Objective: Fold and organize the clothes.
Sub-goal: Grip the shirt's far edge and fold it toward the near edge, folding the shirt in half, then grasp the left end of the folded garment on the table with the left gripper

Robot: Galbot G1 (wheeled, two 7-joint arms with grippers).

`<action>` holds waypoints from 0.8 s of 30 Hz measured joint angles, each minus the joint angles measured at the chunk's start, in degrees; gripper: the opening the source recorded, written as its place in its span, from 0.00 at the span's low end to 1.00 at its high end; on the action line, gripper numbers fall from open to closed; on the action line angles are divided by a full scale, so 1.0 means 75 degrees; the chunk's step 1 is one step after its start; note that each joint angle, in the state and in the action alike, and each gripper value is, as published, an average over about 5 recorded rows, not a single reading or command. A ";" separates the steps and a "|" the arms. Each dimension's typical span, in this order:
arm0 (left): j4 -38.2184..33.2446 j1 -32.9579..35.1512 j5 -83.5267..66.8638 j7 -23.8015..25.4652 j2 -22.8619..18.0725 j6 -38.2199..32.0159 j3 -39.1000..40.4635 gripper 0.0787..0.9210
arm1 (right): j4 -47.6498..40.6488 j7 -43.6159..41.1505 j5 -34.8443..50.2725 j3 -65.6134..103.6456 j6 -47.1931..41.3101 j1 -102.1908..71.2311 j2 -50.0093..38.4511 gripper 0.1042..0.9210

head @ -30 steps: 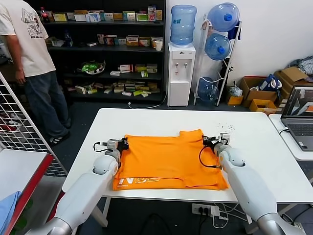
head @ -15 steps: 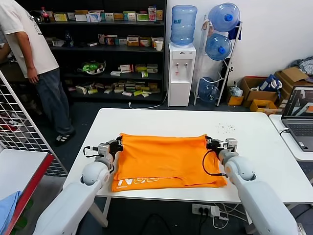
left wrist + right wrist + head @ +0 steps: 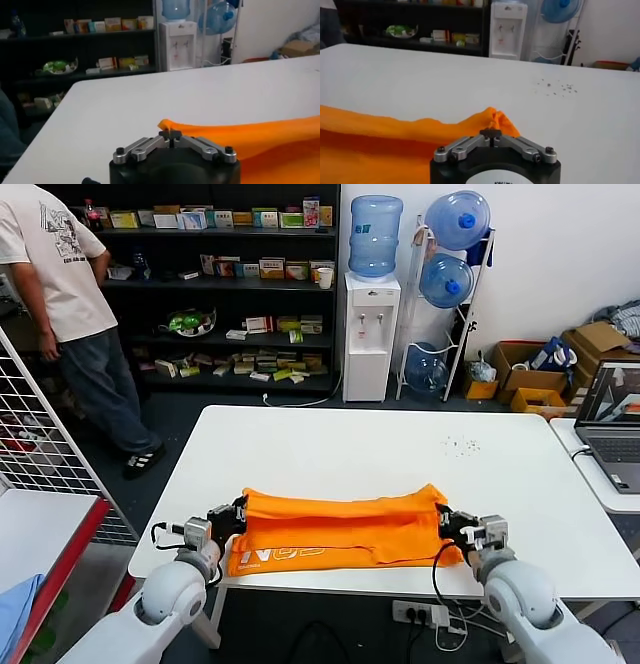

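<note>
Roughly mid-fold: I've got left gripper and right gripper pinching the T-shirt top corners, fingers clamped, edge near the hem; more folds remain.

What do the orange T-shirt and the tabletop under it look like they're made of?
Orange T-shirt: soft knit fabric, probably cotton or a blend, matte; it sags and wrinkles between the left gripper and right gripper, both shut on its edge. Table: hard, smooth white top, likely laminate or painted board, with faint sheen.
</note>
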 measured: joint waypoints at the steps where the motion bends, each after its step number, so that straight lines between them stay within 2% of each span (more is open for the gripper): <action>1: -0.0067 0.0104 0.0003 -0.0015 0.0021 0.0006 -0.0009 0.02 | 0.0066 0.0018 -0.0031 0.0020 -0.0016 -0.0106 -0.0013 0.02; 5: -0.0229 0.0407 0.0066 -0.0095 0.0045 0.0001 -0.0052 0.06 | 0.0275 0.0085 -0.0137 0.0069 -0.0059 -0.0412 -0.0048 0.05; 7: -0.0291 0.0529 0.0108 -0.0141 0.0044 -0.0009 -0.0088 0.13 | 0.0376 0.0112 -0.0171 0.0089 -0.0060 -0.0523 -0.0061 0.10; 24: -0.0373 0.0919 -0.0522 -0.0552 -0.0167 0.0244 -0.0398 0.70 | 0.0988 0.0284 -0.0333 0.0212 -0.0077 -0.1151 -0.0047 0.70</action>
